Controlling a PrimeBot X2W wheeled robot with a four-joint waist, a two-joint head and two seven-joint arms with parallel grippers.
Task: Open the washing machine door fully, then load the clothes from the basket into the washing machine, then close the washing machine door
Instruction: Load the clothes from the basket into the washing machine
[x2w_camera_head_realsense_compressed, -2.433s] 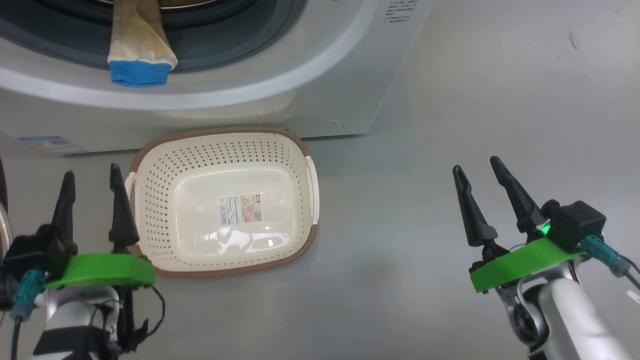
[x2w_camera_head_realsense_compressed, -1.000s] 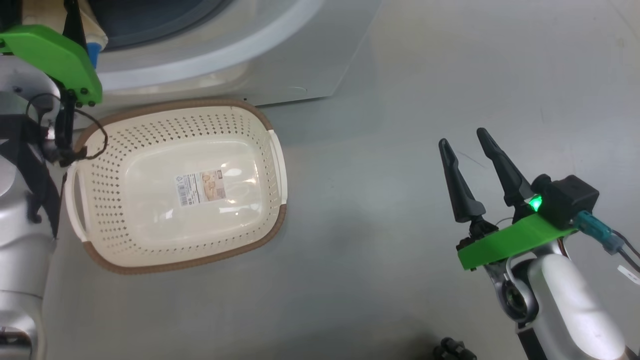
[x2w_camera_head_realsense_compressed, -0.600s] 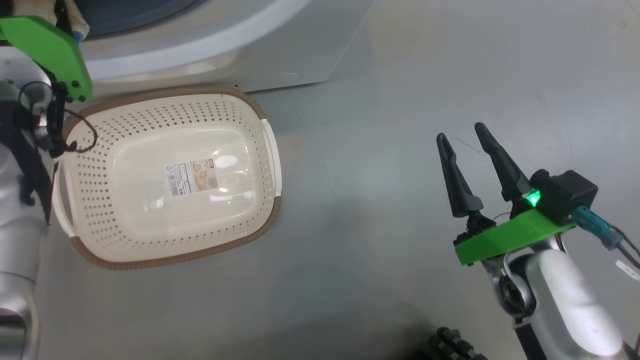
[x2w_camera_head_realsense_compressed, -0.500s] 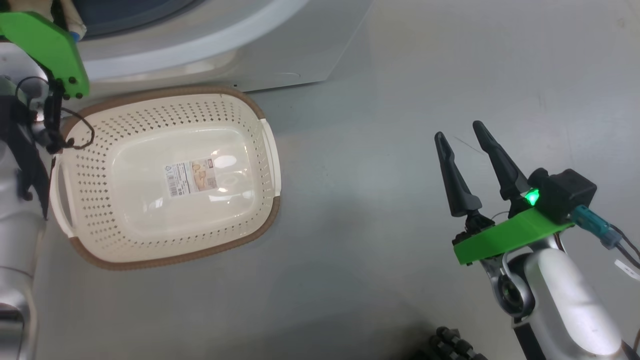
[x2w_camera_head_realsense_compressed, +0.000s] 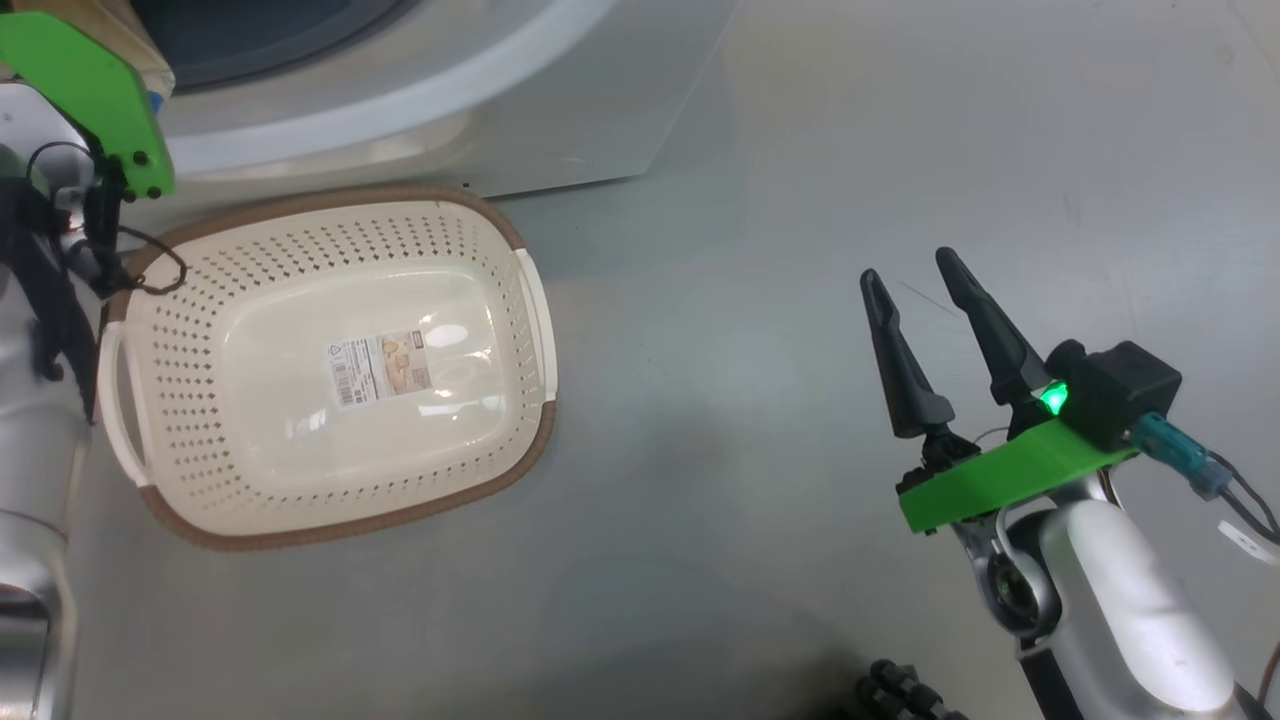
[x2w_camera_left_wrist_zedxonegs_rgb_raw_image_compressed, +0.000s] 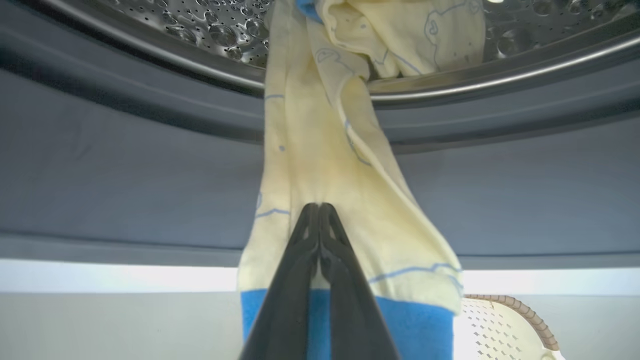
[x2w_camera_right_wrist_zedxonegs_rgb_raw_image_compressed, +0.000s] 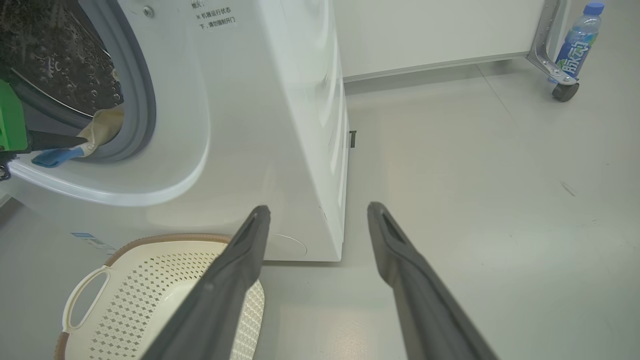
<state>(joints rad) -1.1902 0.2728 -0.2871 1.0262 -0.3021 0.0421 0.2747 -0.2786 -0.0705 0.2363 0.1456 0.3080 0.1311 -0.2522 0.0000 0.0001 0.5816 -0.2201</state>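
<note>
Over gasket, left gripper pinches clothes.

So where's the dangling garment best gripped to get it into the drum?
Probably near its free end, just above the blue cuff, coming straight from the front. The garment hangs flat over the gasket, so its tail is what must be lifted in. The left gripper is shut there.

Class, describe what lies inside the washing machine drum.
Cream-yellow printed clothes lie in the steel drum, one blue-cuffed piece trailing out over the grey gasket. The clothes hide the drum floor beneath them.
</note>
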